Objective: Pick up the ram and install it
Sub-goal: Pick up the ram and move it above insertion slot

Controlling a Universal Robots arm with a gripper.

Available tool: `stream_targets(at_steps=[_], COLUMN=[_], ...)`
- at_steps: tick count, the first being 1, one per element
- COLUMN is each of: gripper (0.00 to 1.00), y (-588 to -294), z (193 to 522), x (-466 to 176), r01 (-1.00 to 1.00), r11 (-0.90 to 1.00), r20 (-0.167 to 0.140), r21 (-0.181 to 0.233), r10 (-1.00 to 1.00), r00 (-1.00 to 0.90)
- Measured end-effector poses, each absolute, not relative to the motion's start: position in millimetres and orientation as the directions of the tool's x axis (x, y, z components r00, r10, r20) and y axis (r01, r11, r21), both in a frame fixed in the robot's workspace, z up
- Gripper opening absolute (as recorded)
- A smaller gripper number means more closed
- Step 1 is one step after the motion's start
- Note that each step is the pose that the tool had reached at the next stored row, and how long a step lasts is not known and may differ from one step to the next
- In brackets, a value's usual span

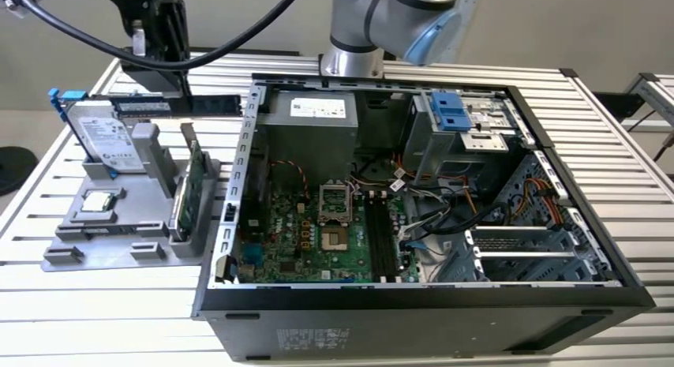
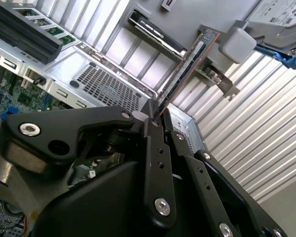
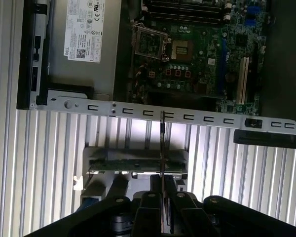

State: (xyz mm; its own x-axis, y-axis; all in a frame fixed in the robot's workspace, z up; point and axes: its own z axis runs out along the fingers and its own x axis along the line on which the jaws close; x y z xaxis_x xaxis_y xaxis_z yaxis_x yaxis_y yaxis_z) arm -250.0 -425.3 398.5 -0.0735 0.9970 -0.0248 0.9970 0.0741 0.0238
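The gripper (image 1: 177,92) is clamped on the ram (image 1: 179,106) in the upper left of the exterior view. The stick hangs level there with its long edge down, above the counter (image 1: 84,320). It sits between the grey holder (image 1: 106,241) and the case (image 1: 421,304), close to the case's left wall and seemingly clear of both. In both wrist views the fingers (image 2: 153,148) pinch the board's two flat faces, and the ram (image 2: 187,64) juts out past them, edge-on.

The ram looks light and stiff, so a modest squeeze should carry it. It is thin, though, and probably fragile at the chips and along the contact edge. The flat faces near mid-length seem the sound place to hold it, leaving the contact edge free. The grip seems to sit at about the stick's middle, though it may still tip if the hold loosens.

The arm reaches from the top centre of the exterior view across to the upper left, with its wrist pointing down and cables draped over it. The black slots (image 1: 381,241) on the motherboard (image 1: 305,233) lie well apart from the ram, inside the case.
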Motion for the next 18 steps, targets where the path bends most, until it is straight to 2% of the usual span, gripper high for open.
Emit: stream_targets(at_steps=[18], gripper=[0.00], y=[-419.0], z=[398.5], x=[-232.9], r01=[0.997], r11=[0.074], r20=[-0.025], r21=[0.024], r10=[0.997], r00=[-0.073])
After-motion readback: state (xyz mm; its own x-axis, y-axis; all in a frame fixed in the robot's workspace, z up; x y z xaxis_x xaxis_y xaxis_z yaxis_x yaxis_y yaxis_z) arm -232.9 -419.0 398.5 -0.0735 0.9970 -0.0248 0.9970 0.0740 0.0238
